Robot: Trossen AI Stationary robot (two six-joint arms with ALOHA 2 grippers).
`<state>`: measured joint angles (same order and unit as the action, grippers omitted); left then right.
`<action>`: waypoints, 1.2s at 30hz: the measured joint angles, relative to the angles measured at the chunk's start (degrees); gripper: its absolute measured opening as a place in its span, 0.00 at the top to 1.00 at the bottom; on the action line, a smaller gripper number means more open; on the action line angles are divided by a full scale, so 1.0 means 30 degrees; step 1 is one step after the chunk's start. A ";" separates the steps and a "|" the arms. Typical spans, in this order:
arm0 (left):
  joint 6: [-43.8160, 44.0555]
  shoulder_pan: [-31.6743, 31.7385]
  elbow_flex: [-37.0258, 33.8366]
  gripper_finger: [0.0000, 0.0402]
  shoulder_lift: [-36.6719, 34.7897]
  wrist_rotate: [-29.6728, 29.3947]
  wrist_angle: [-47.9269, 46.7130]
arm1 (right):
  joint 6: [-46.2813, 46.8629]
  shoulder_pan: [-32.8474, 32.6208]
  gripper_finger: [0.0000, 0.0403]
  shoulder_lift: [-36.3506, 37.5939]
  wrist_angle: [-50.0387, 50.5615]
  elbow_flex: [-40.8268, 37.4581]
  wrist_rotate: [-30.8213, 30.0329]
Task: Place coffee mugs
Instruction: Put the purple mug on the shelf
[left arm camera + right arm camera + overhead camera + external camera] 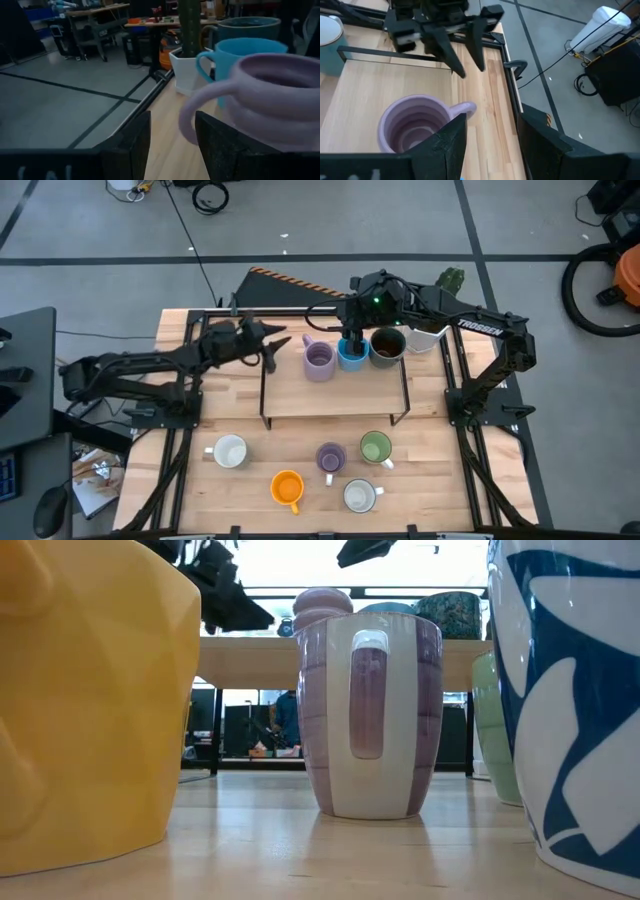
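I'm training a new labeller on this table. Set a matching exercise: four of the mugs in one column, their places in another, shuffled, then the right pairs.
Things:
1. blue ceramic mug
2. orange ceramic mug
3. dark brown ceramic mug
4. green ceramic mug

Places:
A. on the tabletop, right of the lower lavender mug
B. on the raised shelf, middle of the row, under the right gripper
C. on the tabletop, nearest the front edge, left of centre
D. on the shelf, right end of the row

Pairs: 1-B, 2-C, 3-D, 4-A
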<state>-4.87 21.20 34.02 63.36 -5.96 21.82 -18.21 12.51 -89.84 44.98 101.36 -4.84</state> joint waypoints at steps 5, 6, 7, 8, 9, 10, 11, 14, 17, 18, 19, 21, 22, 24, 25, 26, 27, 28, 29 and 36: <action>0.0409 0.0692 -0.0008 0.60 0.1439 0.1196 0.1778 | 0.0064 -0.0007 0.55 0.0000 0.0005 0.0000 -0.0001; 0.0417 0.0725 -0.0008 0.60 0.1687 0.1258 0.1945 | 0.0064 -0.0007 0.55 0.0000 0.0005 0.0000 0.0005; 0.0410 0.0725 -0.0021 0.60 0.1929 0.1299 0.2167 | 0.0063 -0.0007 0.55 0.0000 0.0005 0.0000 0.0005; 0.0410 0.0719 -0.0019 0.60 0.2184 0.1309 0.2533 | 0.0057 -0.0007 0.55 0.0000 0.0005 0.0000 -0.0001; 0.0417 0.0718 -0.0017 0.60 0.2414 0.1331 0.2827 | 0.0060 -0.0007 0.55 0.0000 0.0002 0.0000 -0.0001; 0.0463 0.0718 -0.0015 0.60 0.2619 0.1358 0.2996 | 0.0057 -0.0007 0.55 0.0000 0.0005 0.0000 -0.0001; 0.0532 0.0718 -0.0015 0.60 0.2796 0.1354 0.3131 | 0.0057 -0.0007 0.55 0.0000 0.0003 0.0000 -0.0001; 0.0892 0.0718 -0.0015 0.60 0.3278 0.1343 0.3783 | 0.0056 -0.0007 0.55 0.0000 -0.0001 0.0000 0.0005; 0.0920 0.0718 -0.0015 0.60 0.3563 0.1125 0.4249 | 0.0054 -0.0007 0.55 0.0000 0.0001 0.0000 -0.0001; 0.0974 0.0718 -0.0015 0.60 0.3643 0.1125 0.4394 | 0.0064 -0.0007 0.55 0.0000 -0.0002 0.0000 -0.0001; 0.1007 0.0718 -0.0015 0.60 0.3763 0.1105 0.4637 | 0.0065 -0.0007 0.55 0.0000 0.0004 0.0000 -0.0001; 0.1041 0.0718 -0.0015 0.60 0.4036 0.1076 0.5074 | 0.0072 -0.0007 0.55 0.0000 -0.0002 0.0000 -0.0001; 0.1048 0.0703 -0.0015 0.60 0.4157 0.1070 0.5236 | 0.0072 -0.0007 0.55 0.0000 -0.0002 0.0000 -0.0001; 0.1055 0.0703 -0.0015 0.60 0.4448 0.1067 0.5568 | 0.0074 -0.0007 0.55 0.0000 -0.0002 0.0000 0.0001; 0.1110 0.0703 -0.0015 0.60 0.4600 0.1074 0.5692 | 0.0079 -0.0007 0.55 0.0000 -0.0002 0.0000 -0.0001; 0.1280 0.0703 -0.0015 0.60 0.4739 0.1074 0.5751 | 0.0079 -0.0007 0.55 0.0000 -0.0002 0.0000 -0.0001; 0.1320 0.0696 -0.0015 0.60 0.4907 0.1074 0.6025 | 0.0079 -0.0007 0.55 0.0000 -0.0002 0.0000 -0.0001; 0.1363 0.0703 -0.0007 0.60 0.5042 0.1075 0.6108 | 0.0079 -0.0007 0.55 0.0000 -0.0009 0.0000 -0.0001; 0.1404 0.0696 -0.0007 0.60 0.5164 0.1074 0.6253 | 0.0079 -0.0008 0.55 0.0000 -0.0003 0.0000 -0.0001; 0.1408 0.0689 -0.0007 0.60 0.5563 0.1227 0.7357 | 0.0225 -0.0022 0.55 0.0000 -0.0002 0.0000 0.0144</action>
<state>-0.64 23.27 34.00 80.05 -2.28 43.89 -17.54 12.45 -89.84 44.97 101.36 -4.40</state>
